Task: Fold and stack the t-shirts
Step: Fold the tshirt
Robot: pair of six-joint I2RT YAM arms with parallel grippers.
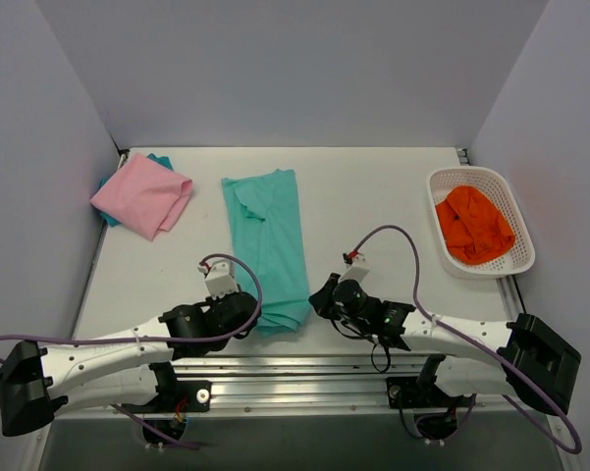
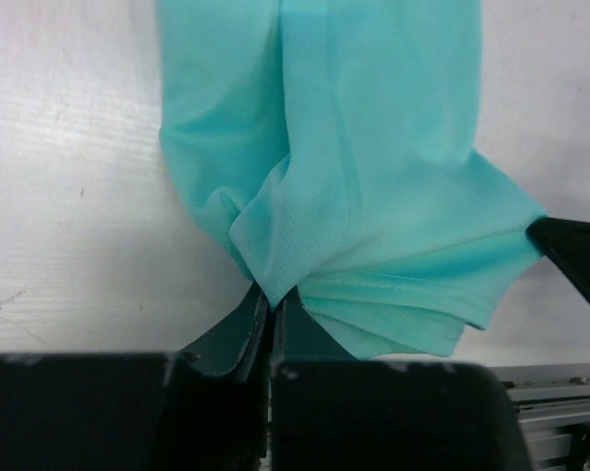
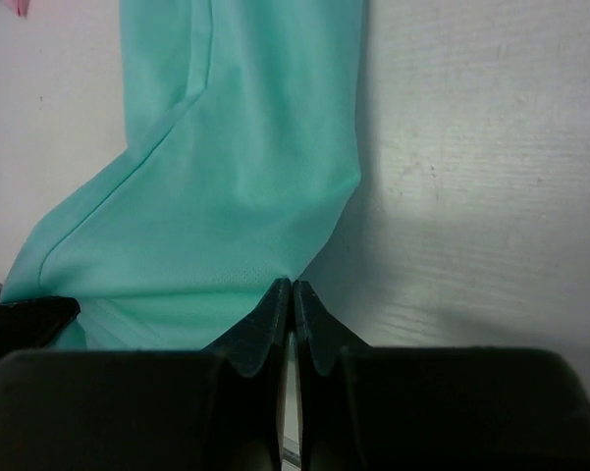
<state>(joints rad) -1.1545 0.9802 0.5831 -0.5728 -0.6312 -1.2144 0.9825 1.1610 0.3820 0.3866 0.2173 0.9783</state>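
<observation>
Two pairs of jaws shut on the near hem of the mint-teal t-shirt (image 1: 273, 235).
Wrist views show each hem corner pinched; only the overhead view shows it lying lengthwise on the surface (image 1: 373, 196), pink t-shirt (image 1: 142, 196) at far left.

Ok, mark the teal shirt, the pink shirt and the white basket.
teal shirt (image 1: 270, 245): top view, middle of the folded cloth.
pink shirt (image 1: 142, 196): top view, centre of its upper face.
white basket (image 1: 517, 221): top view, its right lattice wall.
</observation>
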